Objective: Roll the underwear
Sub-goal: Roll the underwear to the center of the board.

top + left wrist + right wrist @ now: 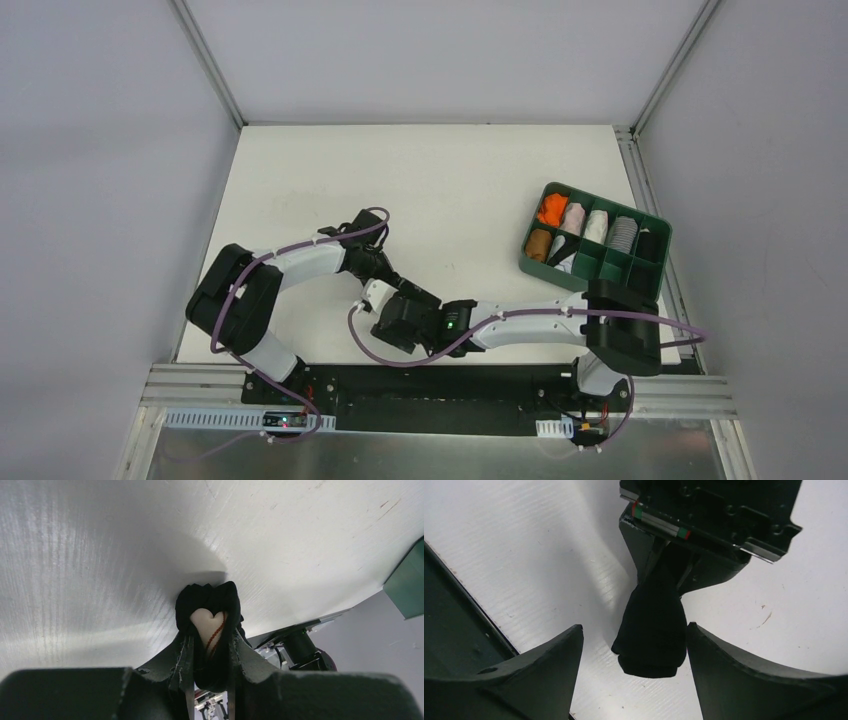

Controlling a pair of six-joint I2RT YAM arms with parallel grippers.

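Observation:
The underwear is a rolled black bundle with a pale waistband showing red stitching. My left gripper is shut on it and holds it just above the white table. In the right wrist view the bundle hangs from the left gripper. My right gripper is open, with one finger on each side of the bundle, and its right finger is close to it. In the top view both grippers meet near the table's front centre, left and right. The underwear is hidden there.
A green compartment tray stands at the right with orange, white, grey, brown and black rolled garments. Its corner shows in the left wrist view. The table's front edge and the dark base rail lie just in front of the grippers.

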